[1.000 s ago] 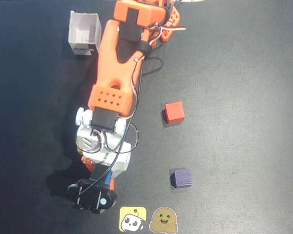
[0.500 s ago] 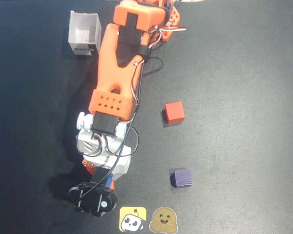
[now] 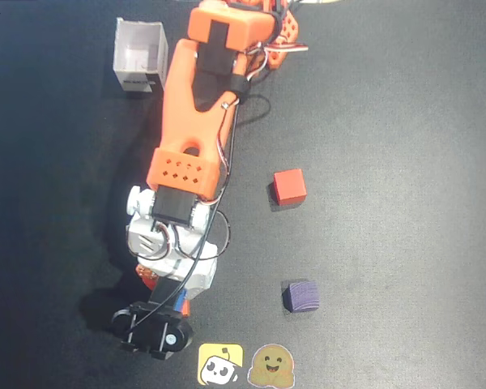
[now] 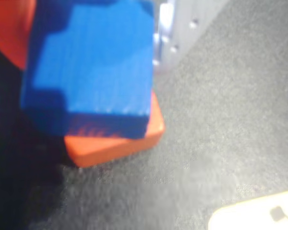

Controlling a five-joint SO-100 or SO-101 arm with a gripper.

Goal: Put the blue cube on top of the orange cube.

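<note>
A bright blue cube (image 4: 93, 64) filled the upper left of the wrist view, very close to the camera and slightly blurred. It sat on top of an orange cube (image 4: 120, 140), whose front edge and right corner showed beneath it; the blue cube was turned a little relative to the orange one. A pale grey gripper finger (image 4: 180, 26) rose just to the right of the blue cube, at its upper corner. An orange-red shape pressed in at the top left edge, possibly the other finger, but the view was too tight to be sure. Whether the fingers were clamped on the blue cube or parted from it could not be told.

From overhead, the stacked cubes lay almost hidden under the gripper (image 3: 164, 304), near the bottom edge and left of centre; only slivers of blue (image 3: 181, 301) and orange (image 3: 148, 278) showed. The orange arm (image 3: 196, 105) stretched down from the top of the view.

All stood on a black mat (image 3: 405, 97). A red-orange cube (image 3: 289, 186) sat well apart to the right, with a dark purple cube (image 3: 300, 296) below it. An open white box (image 3: 138, 57) stood at the upper left. A yellow sticker (image 3: 219, 365) and a tan smiling-face sticker (image 3: 273, 366) lay at the bottom edge, just right of the gripper.
</note>
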